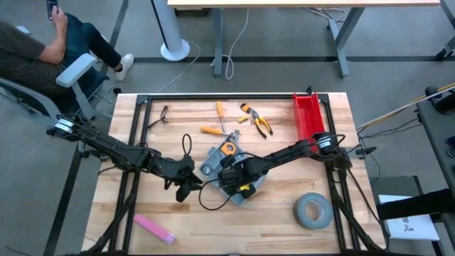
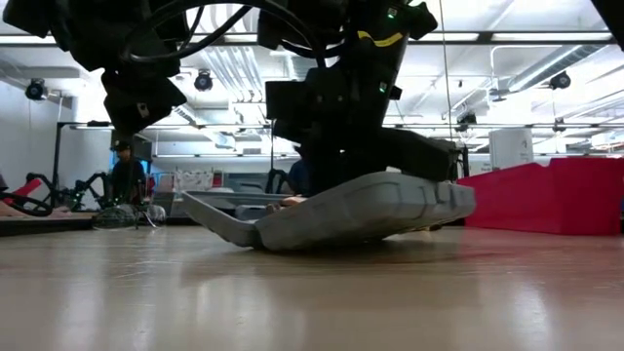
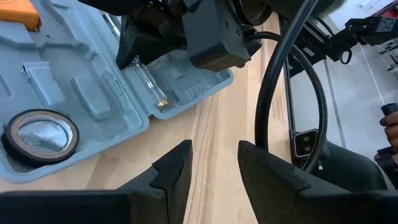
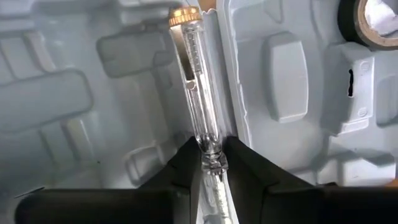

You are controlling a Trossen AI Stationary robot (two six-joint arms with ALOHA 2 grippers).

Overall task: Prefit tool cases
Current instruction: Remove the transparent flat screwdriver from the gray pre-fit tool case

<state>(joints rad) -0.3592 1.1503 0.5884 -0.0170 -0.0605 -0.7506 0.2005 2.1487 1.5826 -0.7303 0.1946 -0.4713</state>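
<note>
Two dark fingers of right gripper (image 4: 211, 163) pinching clear tester screwdriver (image 4: 198, 93) over open tool case (image 1: 234, 171), light, rigid, slippery; left gripper (image 3: 214, 163) spread, idle.

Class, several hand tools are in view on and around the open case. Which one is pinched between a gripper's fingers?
The clear-bodied, brass-capped tester screwdriver, held by the right gripper over the open blue-grey plastic case. The orange-handled screwdrivers and pliers lie untouched on the table.

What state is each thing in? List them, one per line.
tool case: open, tilted on the table
clear-handled tester screwdriver: gripped, lying along the case's hinge
right gripper: fingers closed on the screwdriver
left gripper: fingers open, empty, beside the case
tape roll: seated in the case
</note>
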